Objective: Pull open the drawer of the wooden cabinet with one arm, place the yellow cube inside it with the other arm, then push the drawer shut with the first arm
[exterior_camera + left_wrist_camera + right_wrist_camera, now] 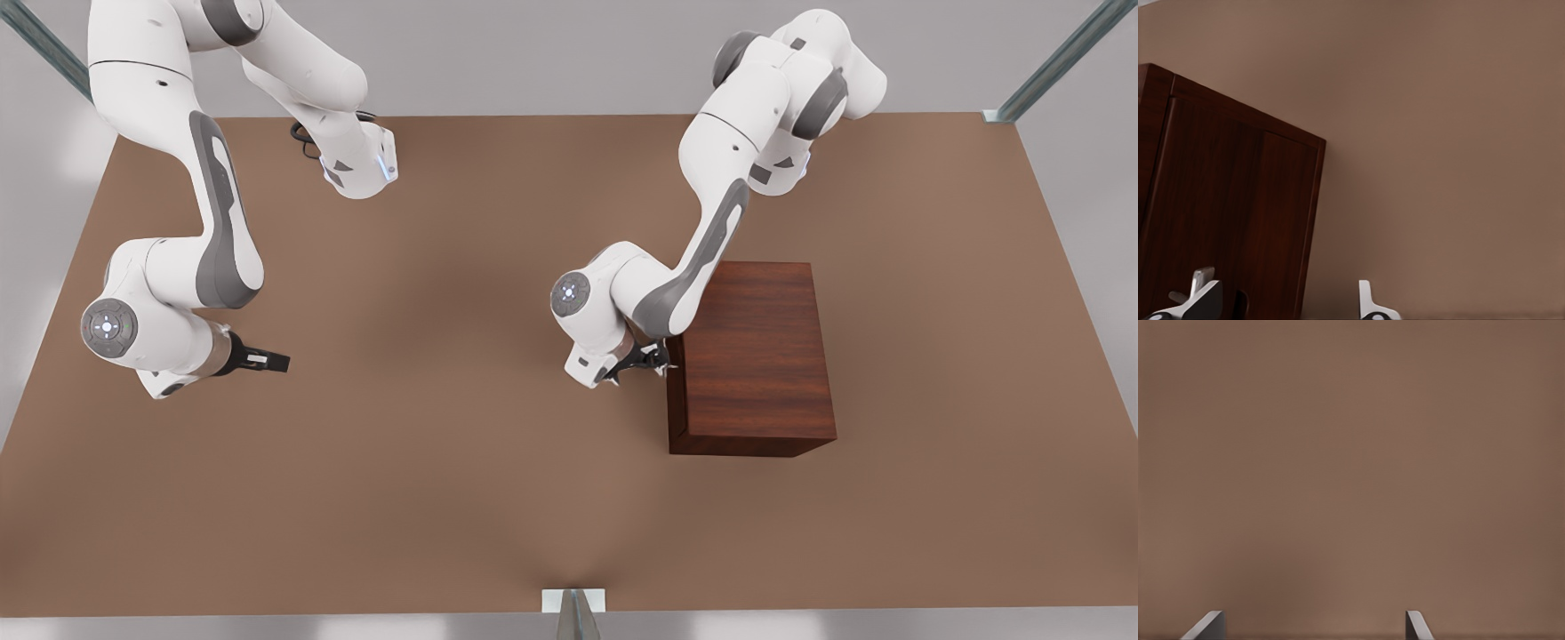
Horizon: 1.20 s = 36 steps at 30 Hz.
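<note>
Dark reddish-brown wood is what I see first: the wooden cabinet point(754, 356) stands on the brown table point(444, 462), toward the front view's right. Its long axis runs from the far side of the table toward the near edge in that view, and its grain runs across that line. The face turned to the front view's left is the one the nearer arm works at.

I cannot make out the drawer front or its handle clearly; from the left wrist view I see only a dark panelled face of the cabinet point(1231, 213), and I cannot tell whether anything lies inside.

My left end effector point(642, 363) sits right against the cabinet's left face in the front view, low on that side and near its middle. In the left wrist view its fingers point(1368, 303) are spread, one tip in front of the wood and the other over bare table just beside the cabinet's edge.

My right end effector point(267, 362) waits well apart from the cabinet, at the front view's left, pointing toward it. Its fingers point(1415, 625) stand spread over bare table, pinching nothing.
</note>
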Tool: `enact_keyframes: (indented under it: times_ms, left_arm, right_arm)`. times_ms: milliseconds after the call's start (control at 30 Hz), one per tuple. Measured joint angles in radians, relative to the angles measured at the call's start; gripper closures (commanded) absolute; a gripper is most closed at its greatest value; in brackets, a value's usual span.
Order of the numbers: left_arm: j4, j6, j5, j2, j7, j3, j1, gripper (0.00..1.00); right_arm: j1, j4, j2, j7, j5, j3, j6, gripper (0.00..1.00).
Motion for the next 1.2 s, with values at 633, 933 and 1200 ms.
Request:
enact_keyframes:
  times_ms: [633, 933, 1200]
  left_arm:
    - [-0.010, 0.003, -0.002, -0.006, 0.005, 0.001, -0.004, 0.00]
    - [0.017, -0.099, -0.181, -0.231, 0.051, 0.002, 0.117, 0.00]
    - [0.111, -0.392, -0.418, -0.402, 0.381, 0.005, 0.539, 0.00]
  right_arm:
    - [0.000, 0.002, 0.001, 0.002, 0.000, 0.000, 0.000, 0.00]
    - [0.000, 0.002, 0.001, 0.002, 0.000, 0.000, -0.001, 0.00]
    - [0.000, 0.002, 0.001, 0.002, 0.000, 0.000, -0.001, 0.00]
